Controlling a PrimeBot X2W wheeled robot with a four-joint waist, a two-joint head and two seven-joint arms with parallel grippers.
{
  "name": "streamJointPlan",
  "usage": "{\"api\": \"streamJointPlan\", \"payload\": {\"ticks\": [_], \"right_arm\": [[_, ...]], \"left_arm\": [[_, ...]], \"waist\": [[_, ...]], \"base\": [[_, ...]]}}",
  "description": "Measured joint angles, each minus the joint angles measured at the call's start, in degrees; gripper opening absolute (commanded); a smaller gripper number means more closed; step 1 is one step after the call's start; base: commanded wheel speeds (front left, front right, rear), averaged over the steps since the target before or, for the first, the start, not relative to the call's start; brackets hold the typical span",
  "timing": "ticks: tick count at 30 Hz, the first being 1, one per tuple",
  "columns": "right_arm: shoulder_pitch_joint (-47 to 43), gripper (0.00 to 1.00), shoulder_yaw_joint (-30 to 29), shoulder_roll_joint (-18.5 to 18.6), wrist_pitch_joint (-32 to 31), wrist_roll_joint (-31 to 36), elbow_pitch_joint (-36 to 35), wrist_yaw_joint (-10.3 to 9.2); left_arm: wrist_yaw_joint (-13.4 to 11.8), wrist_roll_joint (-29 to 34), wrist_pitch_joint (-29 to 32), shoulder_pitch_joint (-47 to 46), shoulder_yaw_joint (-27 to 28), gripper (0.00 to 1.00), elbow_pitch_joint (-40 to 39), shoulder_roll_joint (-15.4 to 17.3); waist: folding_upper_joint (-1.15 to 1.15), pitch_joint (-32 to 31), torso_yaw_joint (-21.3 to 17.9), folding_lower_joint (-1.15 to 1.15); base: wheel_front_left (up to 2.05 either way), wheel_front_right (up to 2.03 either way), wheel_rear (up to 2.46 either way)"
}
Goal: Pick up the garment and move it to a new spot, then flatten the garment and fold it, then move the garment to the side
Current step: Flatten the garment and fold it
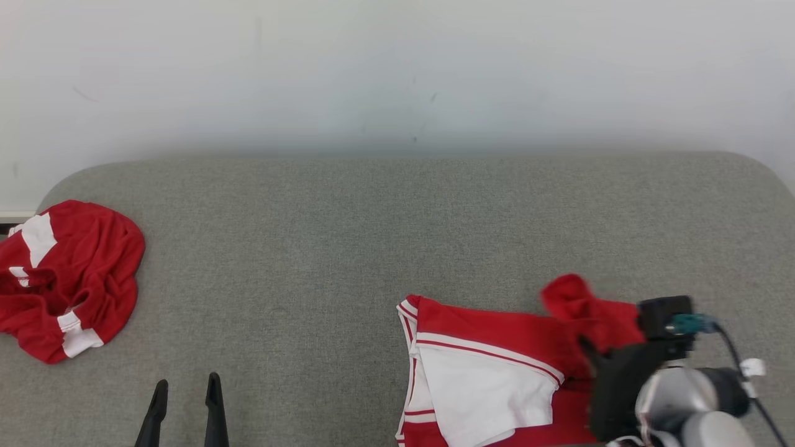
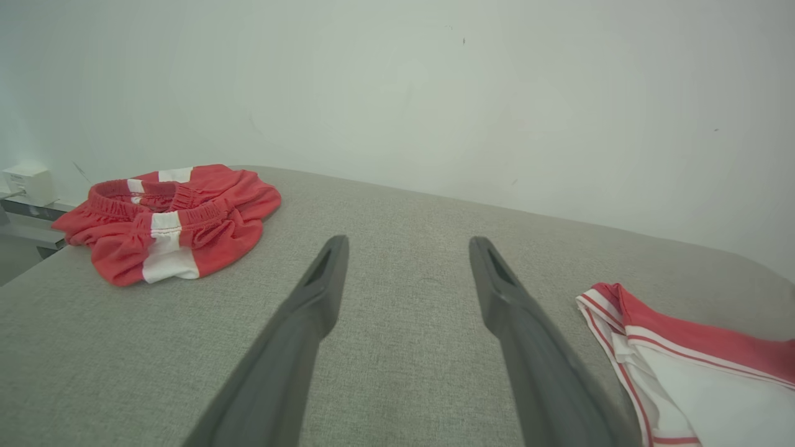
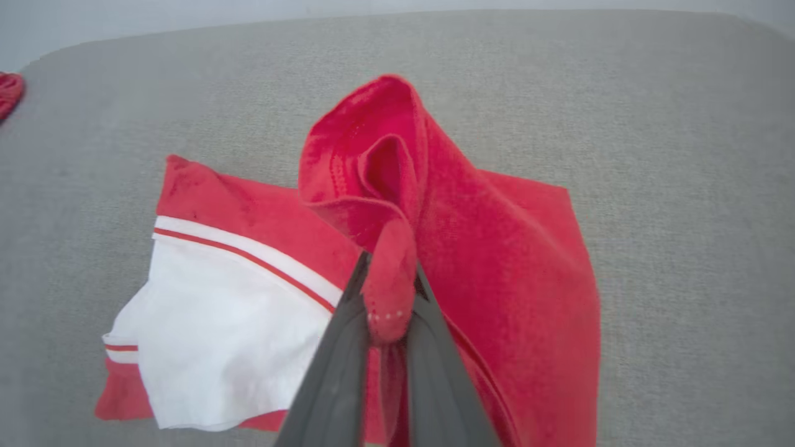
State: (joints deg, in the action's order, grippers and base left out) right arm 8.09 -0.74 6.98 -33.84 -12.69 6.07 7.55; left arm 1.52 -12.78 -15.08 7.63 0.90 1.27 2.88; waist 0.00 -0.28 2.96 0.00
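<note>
Garment (image 1: 490, 372) (image 3: 509, 248) (image 2: 702, 385), red with white panel and striped trim, lies mostly flat on the near right part of the gray fabric-covered desk (image 1: 348, 248). One red corner is lifted up off the rest and bunched into a fold. My right end effector (image 1: 590, 347) (image 3: 390, 279) is pinching that red fold, fingers pressed together on the cloth. The rest of the garment is touching the desk. My left end effector (image 1: 188, 380) (image 2: 408, 245) is at the near left, fingers spread, holding nothing, well apart from the garment. A second red-and-white piece (image 1: 68, 279) (image 2: 174, 217) (image 3: 7, 93) is crumpled at the desk's far left edge. White wall (image 1: 397, 74) is behind the desk.
</note>
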Motion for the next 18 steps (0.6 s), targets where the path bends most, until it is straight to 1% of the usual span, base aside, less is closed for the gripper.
{"api": "streamJointPlan", "payload": {"ticks": [4, 5, 7, 11, 18], "right_arm": [[1.5, 0.0, 7.1, -1.5, -0.4, -2.3, -0.2, 0.0], [2.9, 0.0, 9.8, -2.0, -0.5, -3.1, 1.2, 0.0], [4.3, 0.0, 12.2, -2.5, -0.5, -3.9, 3.1, 0.0], [7.2, 0.0, 15.3, -3.3, -0.3, -4.6, 7.6, 0.0], [10.8, 0.0, 19.2, -3.9, 2.6, -5.8, 15.7, 0.0]], "left_arm": [[0.0, -0.4, 0.0, 0.0, 0.0, 1.0, 0.0, 0.0], [-0.1, -0.5, 0.0, -0.1, -0.2, 1.0, 0.1, 0.0], [-0.1, -0.7, 0.0, -0.3, -0.5, 1.0, 0.3, 0.0], [-0.2, -0.9, 0.0, -0.8, -1.3, 1.0, 0.6, 0.0], [-0.4, -1.0, 0.0, -1.6, -2.1, 1.0, 1.3, 0.0]], "waist": [[0.0, 0.3, 0.1, 0.0], [0.0, 0.5, 0.3, 0.0], [0.0, 0.7, 0.7, 0.0], [0.0, 1.2, 1.4, 0.0], [0.0, 2.0, 2.6, 0.0]], "base": [[0.0, 0.0, 0.0], [0.0, 0.0, 0.0], [0.0, 0.0, 0.0], [0.0, 0.0, 0.0], [0.0, 0.0, 0.0]]}}
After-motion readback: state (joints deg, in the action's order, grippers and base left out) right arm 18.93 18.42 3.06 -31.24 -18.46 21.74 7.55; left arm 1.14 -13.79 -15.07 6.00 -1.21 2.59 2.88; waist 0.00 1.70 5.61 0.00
